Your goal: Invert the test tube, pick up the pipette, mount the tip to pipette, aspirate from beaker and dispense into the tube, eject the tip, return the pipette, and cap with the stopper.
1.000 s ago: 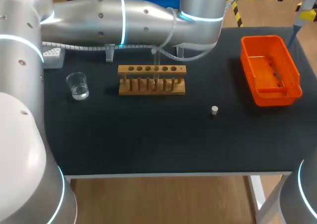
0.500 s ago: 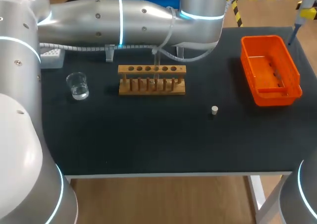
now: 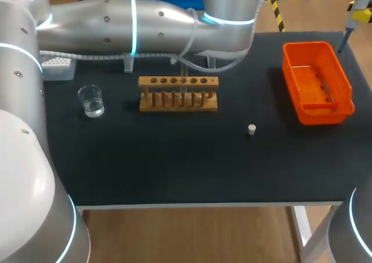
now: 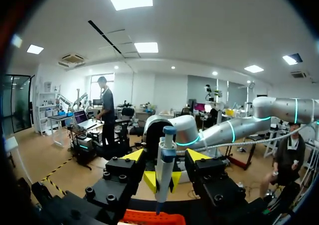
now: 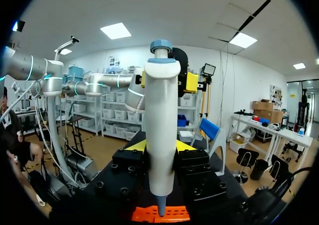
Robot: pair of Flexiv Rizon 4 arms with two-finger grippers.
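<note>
Right pincer (image 5: 159, 150) is clamped on an upright, blue-capped white plastic pipette (image 5: 160, 110), nozzle down above an orange plastic tray (image 3: 344, 94) at the black desk's (image 3: 174, 158) far right. Left pincer (image 4: 165, 158), fingers apart, faces it. The white tip rack (image 3: 58, 66), likely needed next, sits far left. No writing is legible.

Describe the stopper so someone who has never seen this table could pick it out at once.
On the black table, look between the wooden rack and the orange basket, a little nearer the front edge. The stopper stands alone there: a small pale plug, unlike the clear beaker on the rack's other side.
</note>
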